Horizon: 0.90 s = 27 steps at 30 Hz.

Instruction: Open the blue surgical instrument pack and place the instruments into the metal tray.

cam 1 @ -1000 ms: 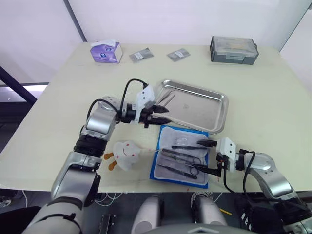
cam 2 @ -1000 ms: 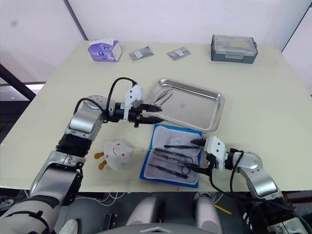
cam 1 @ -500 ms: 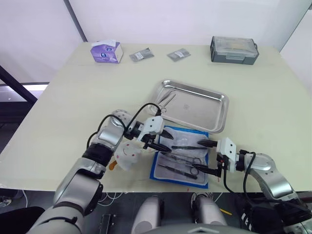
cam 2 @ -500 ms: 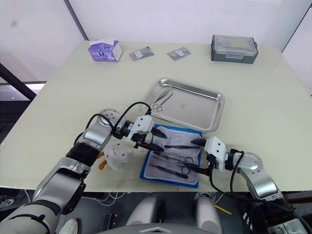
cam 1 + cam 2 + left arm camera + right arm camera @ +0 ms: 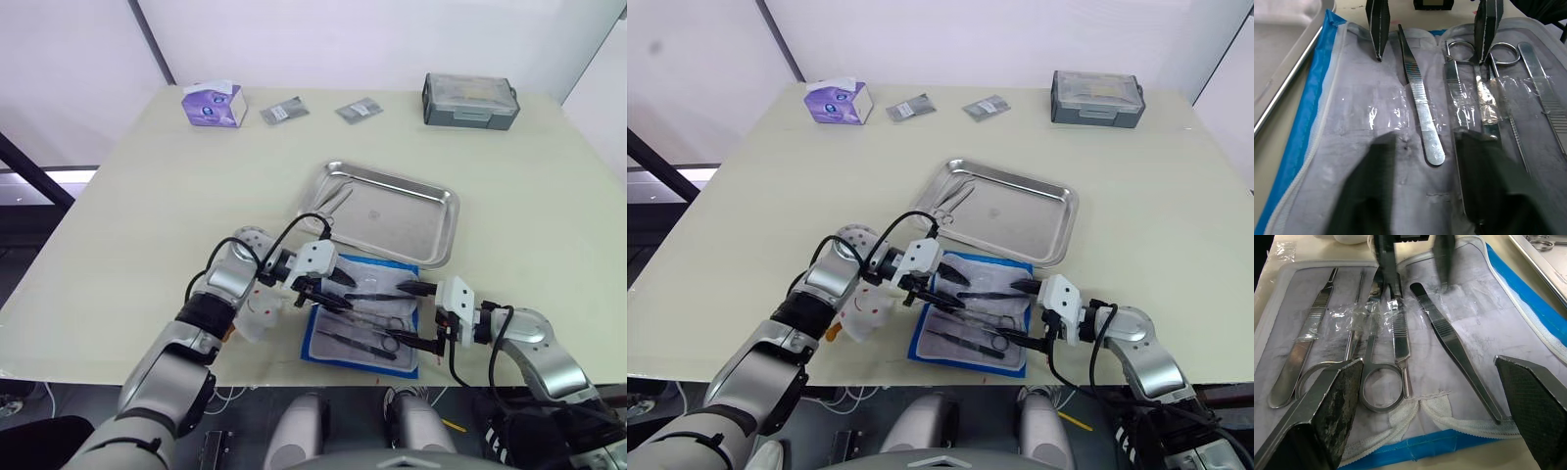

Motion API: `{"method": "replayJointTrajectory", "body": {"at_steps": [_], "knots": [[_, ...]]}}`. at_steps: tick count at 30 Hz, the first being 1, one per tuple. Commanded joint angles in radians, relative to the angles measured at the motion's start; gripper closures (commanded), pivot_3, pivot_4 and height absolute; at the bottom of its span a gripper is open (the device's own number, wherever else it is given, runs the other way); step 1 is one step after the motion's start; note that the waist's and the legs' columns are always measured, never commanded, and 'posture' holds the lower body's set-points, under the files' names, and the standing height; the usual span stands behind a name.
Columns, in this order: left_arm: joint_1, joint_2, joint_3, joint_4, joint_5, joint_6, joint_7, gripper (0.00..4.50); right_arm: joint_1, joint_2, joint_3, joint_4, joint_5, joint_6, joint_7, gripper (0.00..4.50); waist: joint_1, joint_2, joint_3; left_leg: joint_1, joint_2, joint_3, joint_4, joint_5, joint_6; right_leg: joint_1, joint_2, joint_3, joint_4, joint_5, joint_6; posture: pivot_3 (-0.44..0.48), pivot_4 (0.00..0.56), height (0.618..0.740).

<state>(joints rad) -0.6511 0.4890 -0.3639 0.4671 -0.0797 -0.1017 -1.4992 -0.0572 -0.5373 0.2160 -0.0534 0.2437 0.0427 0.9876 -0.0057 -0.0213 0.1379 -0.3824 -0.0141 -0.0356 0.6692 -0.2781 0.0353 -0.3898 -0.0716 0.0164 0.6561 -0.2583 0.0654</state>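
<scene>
Table (image 5: 127, 196), one tray (image 5: 431, 220), one pack (image 5: 328, 264)

One metal tray (image 5: 431, 227), one blue pack (image 5: 338, 262), two foil packets (image 5: 284, 112), one tissue box (image 5: 212, 105)

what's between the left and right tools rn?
The open pack with its instruments, seen in both eye views. Left tool and right tool face each other across it, both open.

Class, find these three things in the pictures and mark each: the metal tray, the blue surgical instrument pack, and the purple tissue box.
metal tray (image 5: 423, 227): left eye view, bare floor of the tray, right half.
blue surgical instrument pack (image 5: 406, 266): left eye view, blue border at its far edge.
purple tissue box (image 5: 212, 108): left eye view, its front face.
</scene>
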Motion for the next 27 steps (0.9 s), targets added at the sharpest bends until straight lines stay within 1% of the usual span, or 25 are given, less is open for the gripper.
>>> {"method": "replayJointTrajectory", "body": {"at_steps": [1, 2, 8, 15, 21, 27], "knots": [[0.023, 0.026, -0.026, 0.025, 0.052, -0.025, 0.005, 4.17, 0.032, -0.013, 0.012, 0.054, -0.03, 0.047, -0.008, 0.0, 0.0, 0.0, 0.0, 0.0, 0.0, 0.0, 0.0, 0.0, 0.0, 0.0, 0.0, 0.0, 0.0, 0.0, 0.0, 0.0, 0.15, 0.734], [0.022, 0.028, -0.026, 0.033, 0.057, -0.031, 0.012, 4.42, 0.032, -0.013, 0.013, 0.055, -0.029, 0.047, -0.008, 0.0, -0.001, 0.0, 0.0, 0.0, 0.0, 0.0, 0.0, 0.0, 0.0, 0.0, 0.0, 0.0, 0.0, 0.0, 0.0, 0.0, 0.15, 0.734], [0.012, 0.029, -0.031, 0.066, 0.072, -0.051, 0.031, 4.42, 0.03, -0.014, 0.013, 0.056, -0.029, 0.044, -0.007, 0.0, -0.002, 0.0, 0.0, 0.001, 0.0, 0.0, 0.0, 0.0, 0.0, 0.001, 0.0, 0.0, 0.0, 0.0, 0.0, 0.0, 0.15, 0.734], [-0.006, 0.03, -0.011, 0.052, 0.045, -0.034, 0.021, 4.42, 0.034, -0.013, 0.016, 0.054, -0.028, 0.044, -0.006, 0.0, -0.003, 0.0, 0.0, 0.002, 0.0, 0.0, 0.0, 0.0, 0.0, 0.002, 0.0, 0.0, 0.0, 0.0, 0.0, 0.0, 0.15, 0.734], [-0.047, 0.054, -0.001, -0.037, 0.021, 0.073, -0.015, 4.42, 0.035, -0.012, 0.02, 0.054, -0.029, 0.046, -0.005, 0.0, -0.005, 0.0, 0.0, 0.002, 0.0, 0.0, 0.0, 0.0, 0.0, 0.002, 0.001, 0.0, 0.0, 0.0, 0.0, 0.0, 0.15, 0.734], [-0.072, 0.09, 0.004, -0.161, -0.012, 0.222, -0.066, 4.42, 0.035, -0.011, 0.022, 0.054, -0.029, 0.046, -0.005, 0.0, -0.006, 0.0, 0.0, 0.001, 0.0, 0.0, 0.0, 0.0, 0.0, 0.002, 0.001, 0.0, 0.0, 0.0, 0.0, 0.0, 0.15, 0.734]]}}
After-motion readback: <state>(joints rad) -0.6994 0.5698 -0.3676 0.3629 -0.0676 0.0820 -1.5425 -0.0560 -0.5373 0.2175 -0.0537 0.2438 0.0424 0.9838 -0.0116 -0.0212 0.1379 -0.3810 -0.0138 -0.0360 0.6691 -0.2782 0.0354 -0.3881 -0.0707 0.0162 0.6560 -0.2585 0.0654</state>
